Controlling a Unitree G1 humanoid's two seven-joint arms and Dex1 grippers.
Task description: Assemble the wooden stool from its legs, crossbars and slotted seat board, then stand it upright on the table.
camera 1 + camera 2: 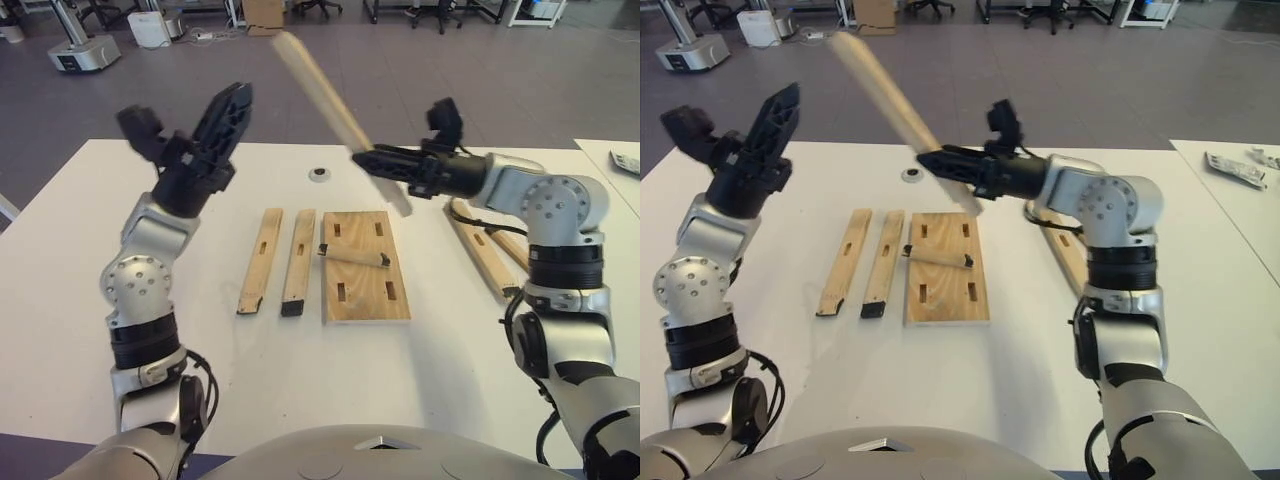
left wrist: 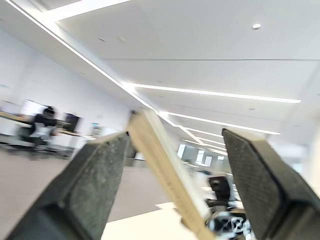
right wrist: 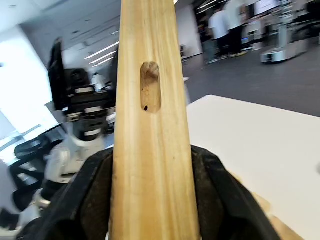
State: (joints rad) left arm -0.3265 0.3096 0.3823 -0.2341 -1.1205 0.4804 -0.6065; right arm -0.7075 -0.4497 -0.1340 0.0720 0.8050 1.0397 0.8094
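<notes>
Gripping a wooden leg [image 1: 318, 88] near its lower end, the right claw [image 1: 366, 160] is clamped tight around it. It's holding it up in the air over the bench [image 1: 80, 230], slanted so the long end points up toward the robot's left. The left claw [image 1: 183, 108] is raised on the other side with its fingers spread wide, nothing in it, and it's not touching the leg. Down on the bench the seat board [image 1: 365, 290] lies flat, slots facing up, with a round crossbar [image 1: 355, 257] resting across it. Two slotted bars [image 1: 262, 260] lie side by side just left of the board. The spare legs [image 1: 480, 250] sit to its right under the right arm. There's a small round fitting [image 1: 319, 174] beyond the board.
</notes>
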